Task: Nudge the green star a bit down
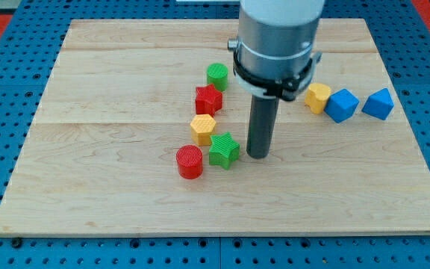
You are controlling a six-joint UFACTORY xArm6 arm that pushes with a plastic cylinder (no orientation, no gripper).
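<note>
The green star [224, 150] lies near the middle of the wooden board [95, 164]. My tip [257, 155] rests on the board just to the star's right, a small gap away. A red cylinder [189, 162] sits just off the star's lower left. A yellow hexagon [202, 128] sits just above and left of the star. A red star [208, 99] and a green cylinder [217, 76] continue the line toward the view's top.
At the view's right, a yellow heart [318, 98], a blue block [342, 105] and another blue block [378, 104] stand in a row. The arm's grey body [278, 41] hangs over the board's upper middle. A blue pegboard [6, 90] surrounds the board.
</note>
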